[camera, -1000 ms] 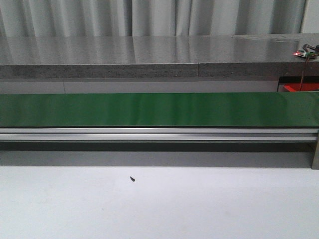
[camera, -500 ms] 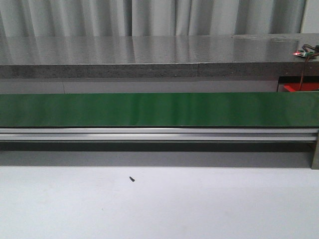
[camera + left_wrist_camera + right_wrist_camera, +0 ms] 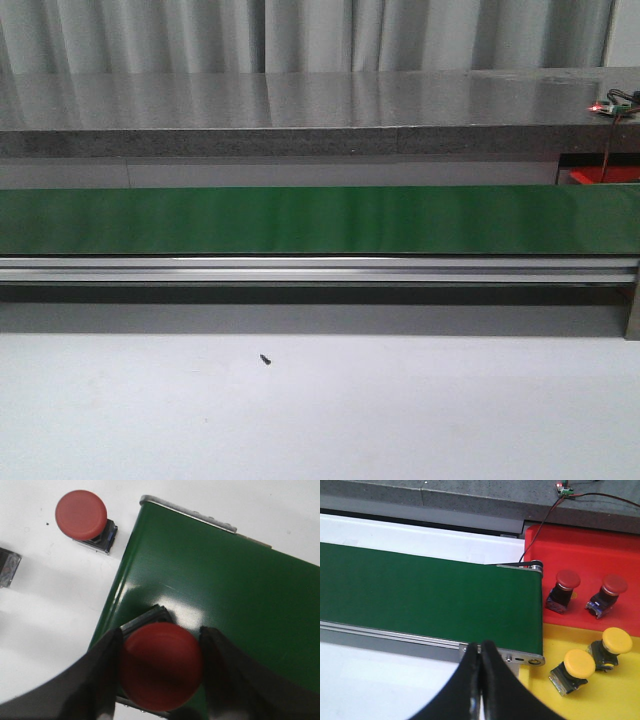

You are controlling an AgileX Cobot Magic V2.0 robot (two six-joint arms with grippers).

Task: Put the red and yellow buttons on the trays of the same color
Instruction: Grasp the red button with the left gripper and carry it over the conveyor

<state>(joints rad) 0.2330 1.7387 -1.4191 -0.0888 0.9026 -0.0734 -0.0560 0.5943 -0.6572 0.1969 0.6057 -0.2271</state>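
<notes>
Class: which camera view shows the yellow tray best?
The right wrist view: the yellow tray sits beside the green belt, holding two yellow buttons. The front and left wrist views show none of it.

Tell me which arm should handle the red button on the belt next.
Left, probably. Its end effector already has fingers on both sides of the red button on the green belt. The right end effector is shut, empty, near the belt's tray end.
</notes>
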